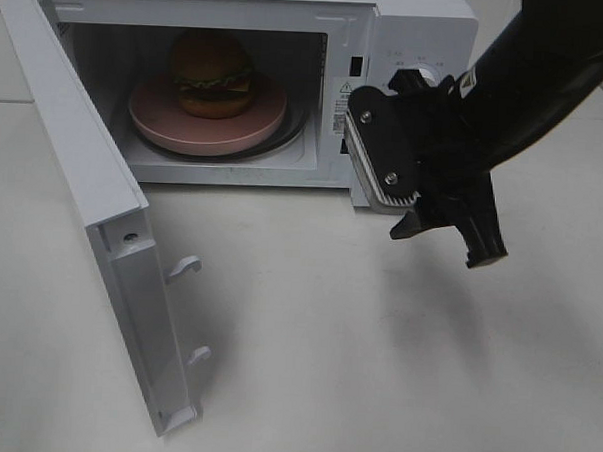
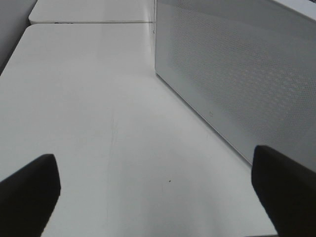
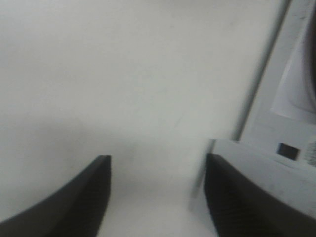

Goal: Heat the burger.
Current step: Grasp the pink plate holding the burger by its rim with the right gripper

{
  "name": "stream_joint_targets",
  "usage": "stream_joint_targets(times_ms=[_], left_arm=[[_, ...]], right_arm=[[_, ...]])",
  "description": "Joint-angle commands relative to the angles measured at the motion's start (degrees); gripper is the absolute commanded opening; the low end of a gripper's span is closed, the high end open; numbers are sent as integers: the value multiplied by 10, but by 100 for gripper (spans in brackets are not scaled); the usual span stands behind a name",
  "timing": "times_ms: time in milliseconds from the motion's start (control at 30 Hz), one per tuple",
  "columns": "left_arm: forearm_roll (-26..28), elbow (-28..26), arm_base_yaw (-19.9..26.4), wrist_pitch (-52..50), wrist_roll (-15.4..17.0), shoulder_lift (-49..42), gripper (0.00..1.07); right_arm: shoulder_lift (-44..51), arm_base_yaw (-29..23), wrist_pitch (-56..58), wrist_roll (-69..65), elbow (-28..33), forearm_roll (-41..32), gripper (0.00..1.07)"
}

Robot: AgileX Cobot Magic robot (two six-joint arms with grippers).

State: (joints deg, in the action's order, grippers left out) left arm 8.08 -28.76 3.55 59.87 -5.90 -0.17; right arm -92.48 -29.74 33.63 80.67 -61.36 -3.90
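Inside microwave (image 1: 421,21): glossy domed burger (image 1: 212,72) (round pink plate (image 1: 156,117)).

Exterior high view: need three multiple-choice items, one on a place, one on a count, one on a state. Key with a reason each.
1. Where is the tall burger with the glossy golden-brown bun?
A: in front of the oven, outside it. B: on the round pink plate inside the white microwave oven. C: on top of the oven.

2. How many white plastic latch hooks stick out of the oven's white door?
A: one. B: four. C: two.

3. That door is:
A: swung wide open. B: shut. C: off its hinges, lying flat.

Key:
1 B, the burger sits on the plate in the cavity.
2 C, one hook sits above the other on the door's inner edge.
3 A, the door stands out to the left and the cavity is in plain view.
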Motion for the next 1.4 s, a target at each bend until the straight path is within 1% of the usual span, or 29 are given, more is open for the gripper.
stream_joint_targets(times_ms=[33, 67, 100, 133, 167, 200, 267, 300, 367, 433, 467, 533, 733, 1067, 1133, 1167, 1233, 1300, 1333, 1400], left_arm=[[5, 3, 1, -5, 5, -13, 98], [5, 3, 1, -5, 5, -13, 98], [5, 3, 1, -5, 5, -13, 98], [5, 3, 1, -5, 5, -13, 98], [5, 3, 1, -5, 5, -13, 98], [5, 3, 1, -5, 5, -13, 98], [5, 3, 1, -5, 5, -13, 98], [5, 3, 1, -5, 5, -13, 98], [5, 3, 1, -5, 5, -13, 98], [5, 3, 1, -5, 5, -13, 98], [5, 3, 1, -5, 5, -13, 98], [5, 3, 1, -5, 5, -13, 98], [5, 3, 1, -5, 5, -13, 98], [5, 3, 1, -5, 5, -13, 98], [5, 3, 1, -5, 5, -13, 98], [5, 3, 1, -5, 5, -13, 98], [5, 3, 1, -5, 5, -13, 98], [5, 3, 1, -5, 5, -13, 98], [5, 3, 1, -5, 5, -13, 98], [5, 3, 1, -5, 5, -13, 98]], right_arm=[[-1, -5, -23, -46, -25, 13, 85], [-1, -5, -23, -46, -25, 13, 85], [-10, -10, -18, -52, -40, 17, 94], [-15, -13, -17, -52, -48, 23, 96], [-15, -13, -17, -52, -48, 23, 96], [-26, -19, -18, -52, -61, 39, 98], [-32, -23, -18, -52, -69, 46, 97], [-43, -32, -18, -52, -84, 66, 97], [-50, -35, -18, -54, -92, 74, 97], [-71, -44, -24, -69, -114, 103, 96], [-71, -44, -24, -69, -114, 103, 96], [-93, -56, -49, -96, -132, 128, 95], [-125, -65, -73, -97, -158, 128, 94], [-171, -85, -144, -97, -167, 140, 92], [-193, -85, -149, -97, -187, 139, 91], [-193, -85, -149, -97, -187, 139, 91], [-217, -85, -150, -109, -217, 139, 90], [-226, -85, -151, -113, -225, 139, 89], [-242, -85, -154, -123, -243, 139, 89], [-251, -85, -154, -127, -253, 139, 89]])
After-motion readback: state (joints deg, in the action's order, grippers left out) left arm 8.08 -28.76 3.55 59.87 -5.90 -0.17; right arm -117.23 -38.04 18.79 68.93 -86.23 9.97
